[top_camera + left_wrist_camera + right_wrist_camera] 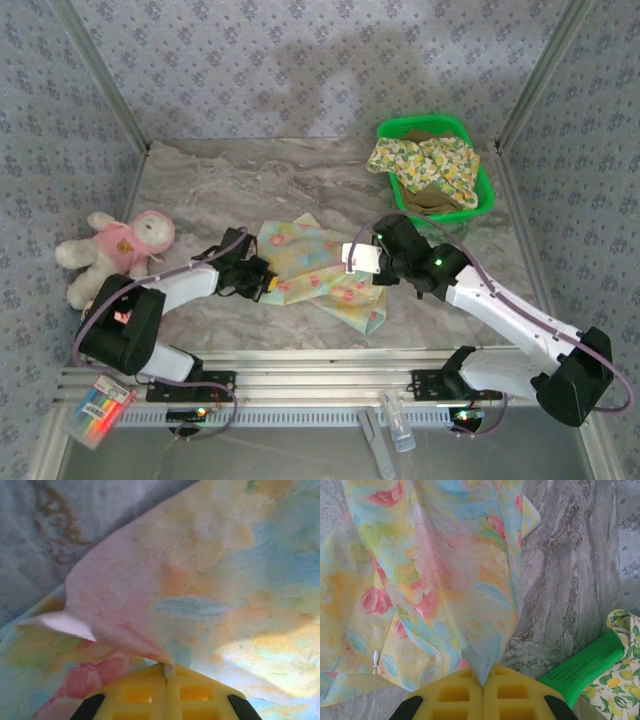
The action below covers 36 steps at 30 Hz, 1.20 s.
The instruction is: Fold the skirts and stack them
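Note:
A pale yellow pastel-patterned skirt (318, 268) lies spread on the marble table, partly bunched. My left gripper (268, 280) is at its left edge, yellow fingers (135, 695) shut on a small pinch of the cloth (210, 590). My right gripper (378, 268) is at its right edge, also shut on a drawn-up corner of the same skirt (445, 580), which hangs stretched from the pads (455, 695). A white-yellow floral skirt (425, 160) and an olive-khaki skirt (428, 200) lie in the green basket (420, 125) at the back right.
A pink plush toy (120, 245) sits at the table's left edge. The basket's rim (580, 667) and the floral cloth (620, 675) are close to my right gripper. A pack of markers (95, 415) and a small tool (395, 430) lie below the front rail.

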Tool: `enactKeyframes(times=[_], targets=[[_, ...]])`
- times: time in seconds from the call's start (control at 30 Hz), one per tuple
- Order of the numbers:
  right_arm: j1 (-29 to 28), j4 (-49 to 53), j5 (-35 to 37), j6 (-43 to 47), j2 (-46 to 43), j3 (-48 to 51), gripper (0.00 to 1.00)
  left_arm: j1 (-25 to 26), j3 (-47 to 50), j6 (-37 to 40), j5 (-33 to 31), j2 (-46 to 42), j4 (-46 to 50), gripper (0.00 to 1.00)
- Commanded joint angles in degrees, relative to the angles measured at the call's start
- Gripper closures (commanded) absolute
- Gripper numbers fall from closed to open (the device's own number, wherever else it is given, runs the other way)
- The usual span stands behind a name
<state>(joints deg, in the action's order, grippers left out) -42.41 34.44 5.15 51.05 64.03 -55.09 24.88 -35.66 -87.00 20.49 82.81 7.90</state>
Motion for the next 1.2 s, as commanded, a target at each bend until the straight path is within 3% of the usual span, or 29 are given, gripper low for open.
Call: enactKeyframes(times=[0.0, 0.2, 0.3, 0.5, 0.63, 0.9, 1.03, 1.17], targets=[[-0.35, 2.97, -0.90, -2.08, -2.18, -1.51, 1.00, 0.08, -4.39, 1.48, -5.48, -3.01, 3.26, 1.00], [-0.17, 6.40, -3.65, -5.37, -2.43, -6.52, 1.00, 0.03, -15.07, 15.32, -19.72, -14.64, 16.31, 1.00], [0.51, 7.27, -3.86, -7.06, -1.06, -12.10, 1.00, -0.01, -19.79, 23.88, -22.06, -18.11, 15.16, 1.00], [5.79, 8.90, -9.81, -8.34, 4.91, -28.60, 1.00, -0.27, -40.60, 42.70, -27.72, -13.49, 22.90, 1.00], [8.74, 6.75, -7.66, -8.57, 10.31, -37.06, 1.00, -1.24, -53.07, 51.81, -29.77, -9.44, 23.25, 1.00], [6.21, 10.29, -11.76, -10.82, 9.30, -44.73, 1.00, -1.04, -64.01, 57.15, -30.16, -12.10, 28.33, 1.00], [3.49, 10.65, -16.28, -12.79, 4.70, -42.12, 1.00, 0.11, -63.14, 56.69, -28.25, -17.38, 30.36, 1.00], [2.93, 7.86, -15.91, -13.66, 1.74, -37.36, 1.00, 0.16, -64.99, 56.41, -27.16, -16.87, 35.41, 1.00]])
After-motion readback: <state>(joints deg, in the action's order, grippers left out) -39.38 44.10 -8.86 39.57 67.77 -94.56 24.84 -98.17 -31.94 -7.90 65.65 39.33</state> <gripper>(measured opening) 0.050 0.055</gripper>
